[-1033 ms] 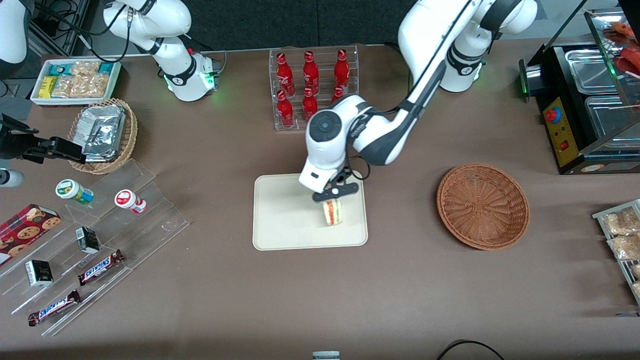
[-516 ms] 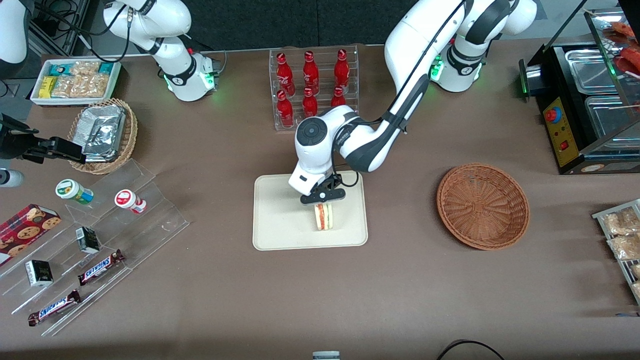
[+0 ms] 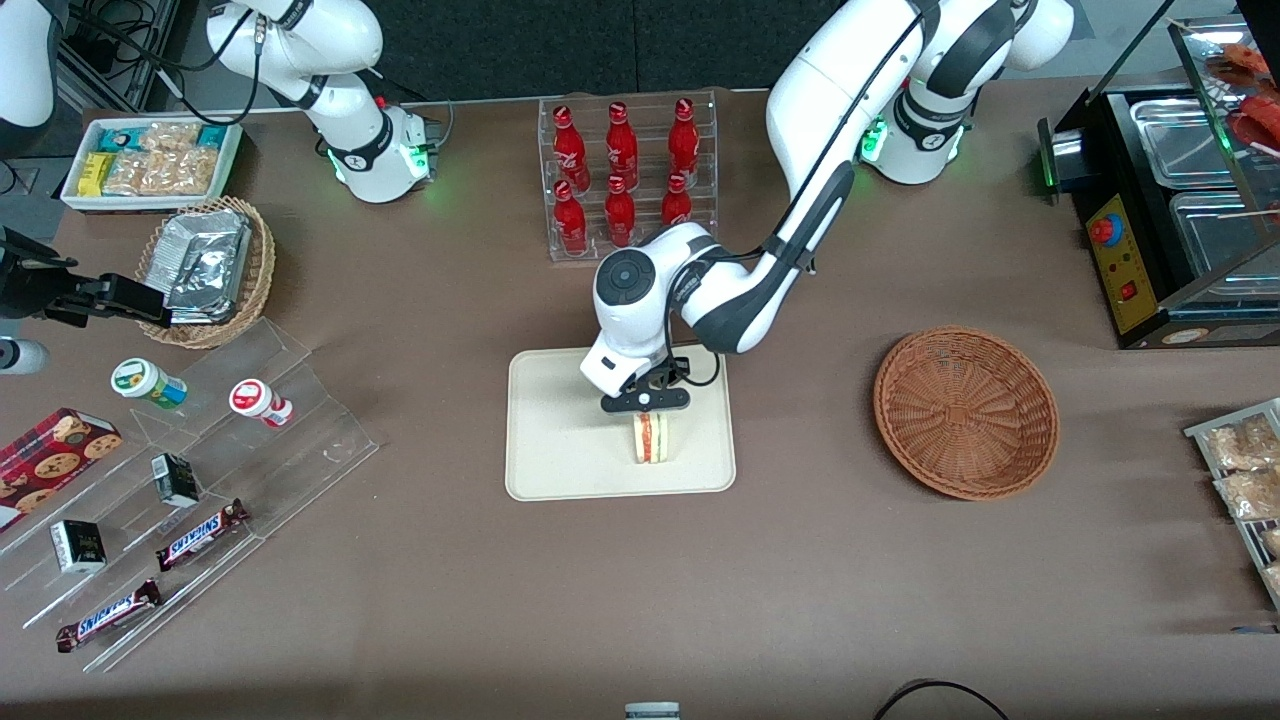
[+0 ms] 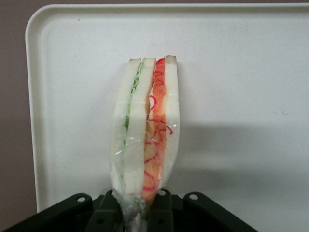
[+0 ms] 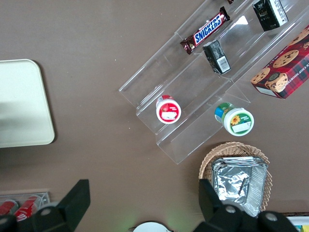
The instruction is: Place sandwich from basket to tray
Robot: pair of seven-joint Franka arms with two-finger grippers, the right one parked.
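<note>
Hanging straight down from the claw point(image 3: 646, 402), which pinches its top end, the sandwich point(image 3: 650, 438) stands on edge over the tray point(image 3: 560, 440), near the tray's middle, slightly toward the empty basket point(image 3: 965, 410).

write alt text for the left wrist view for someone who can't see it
The tool is shut on a wrapped sandwich, pinching its narrow end; the wedge shows green and red filling between white bread slices. Under it lies a cream tray with brown table past the rim.
</note>
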